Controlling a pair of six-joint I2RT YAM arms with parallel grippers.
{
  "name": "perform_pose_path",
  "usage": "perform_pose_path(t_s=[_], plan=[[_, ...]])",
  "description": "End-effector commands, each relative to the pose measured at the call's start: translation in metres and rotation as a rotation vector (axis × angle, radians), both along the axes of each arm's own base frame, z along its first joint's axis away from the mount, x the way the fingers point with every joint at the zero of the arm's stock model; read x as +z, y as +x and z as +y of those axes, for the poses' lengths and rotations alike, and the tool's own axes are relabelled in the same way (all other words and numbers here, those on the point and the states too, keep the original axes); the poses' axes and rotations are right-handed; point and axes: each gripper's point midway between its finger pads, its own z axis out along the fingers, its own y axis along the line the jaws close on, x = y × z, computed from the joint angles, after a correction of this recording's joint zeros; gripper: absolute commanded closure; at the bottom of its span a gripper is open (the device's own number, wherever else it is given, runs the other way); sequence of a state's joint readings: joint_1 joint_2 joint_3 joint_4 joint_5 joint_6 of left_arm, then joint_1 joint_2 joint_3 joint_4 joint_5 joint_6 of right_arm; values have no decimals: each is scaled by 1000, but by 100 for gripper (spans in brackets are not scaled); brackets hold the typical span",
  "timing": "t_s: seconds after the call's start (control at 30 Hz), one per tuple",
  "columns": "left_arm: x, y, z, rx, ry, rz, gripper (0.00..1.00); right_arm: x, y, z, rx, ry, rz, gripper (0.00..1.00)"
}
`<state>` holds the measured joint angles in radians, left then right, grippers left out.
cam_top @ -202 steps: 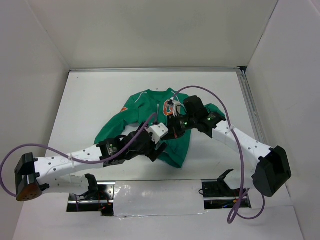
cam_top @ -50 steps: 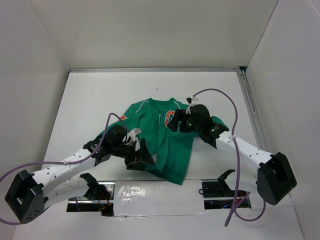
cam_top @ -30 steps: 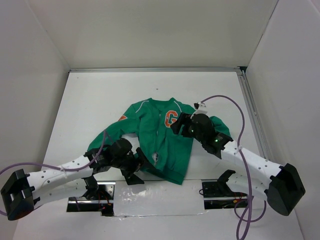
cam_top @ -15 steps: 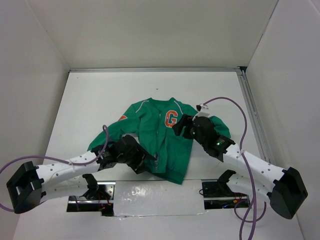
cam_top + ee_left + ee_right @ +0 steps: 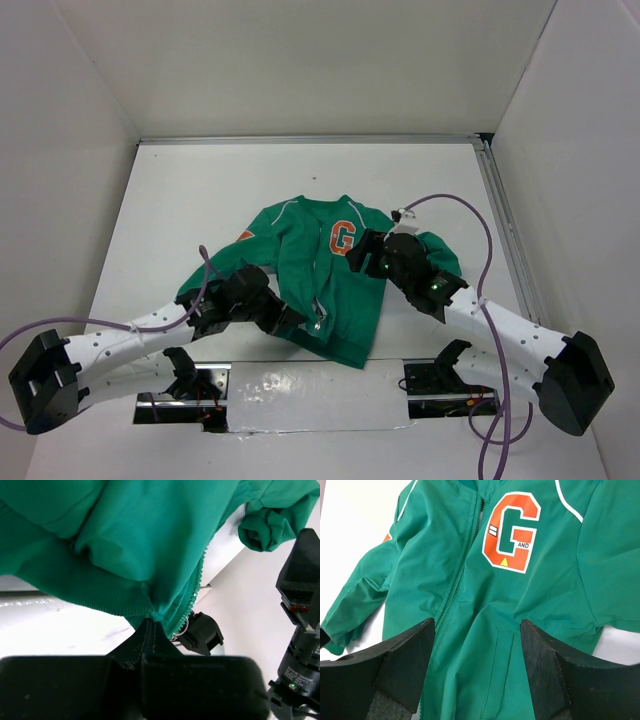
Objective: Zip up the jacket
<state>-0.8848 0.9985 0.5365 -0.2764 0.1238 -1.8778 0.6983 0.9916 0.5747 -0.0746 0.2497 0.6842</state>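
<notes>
The jacket [image 5: 300, 250] lies front-up on the white surface [image 5: 190, 190]. Its orange G patch [image 5: 343, 238] faces the ceiling, and the zipper [image 5: 460, 570] runs down just beside the patch toward the hem [image 5: 85, 597]. Well below the patch, at the hem end of the zipper, the left tool [image 5: 150, 630] is pinched closed on the jacket's bottom corner, right against the teeth. A small metal pull ring [image 5: 181, 628] hangs just beside its tips. The right tool [image 5: 476, 655] hovers just below the patch with its fingers spread wide, holding nothing. As I read it, the left is anchoring the hem so the other arm can run the slider up. To do that well, the anchor should draw the hem gently away from the patch so the teeth lie straight and flat. The right tool should then close on the pull itself, not on loose cloth, and travel in line with the zipper past the patch. Slack fabric near the teeth looks likely to snag.
</notes>
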Motion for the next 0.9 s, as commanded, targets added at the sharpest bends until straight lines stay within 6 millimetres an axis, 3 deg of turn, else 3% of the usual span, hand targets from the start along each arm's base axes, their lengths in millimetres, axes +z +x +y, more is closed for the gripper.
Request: perform_pose_path(t_s=[0.0, 0.1, 0.3, 0.43, 0.53, 0.73, 0.83, 0.87], plan=[[0, 9, 6, 17, 29, -58, 100, 5, 1, 5, 33, -15, -34, 25], [-20, 8, 15, 37, 109, -4, 100, -2, 3, 11, 87, -70, -25, 25], [-60, 8, 39, 59, 214, 93, 100, -40, 22, 15, 68, -226, 107, 27], [-67, 29, 45, 71, 189, 63, 100, -60, 47, 30, 54, -268, 171, 30], [-69, 46, 57, 99, 263, 59, 100, -74, 66, 26, -7, -286, 222, 31], [-57, 113, 77, 125, 323, -72, 100, -99, 96, -19, -213, -246, 340, 35], [-40, 157, 86, 119, 307, -183, 100, -109, 104, -49, -330, -237, 386, 36], [-23, 174, 81, 76, 280, -261, 100, -112, 103, -55, -353, -237, 400, 36]])
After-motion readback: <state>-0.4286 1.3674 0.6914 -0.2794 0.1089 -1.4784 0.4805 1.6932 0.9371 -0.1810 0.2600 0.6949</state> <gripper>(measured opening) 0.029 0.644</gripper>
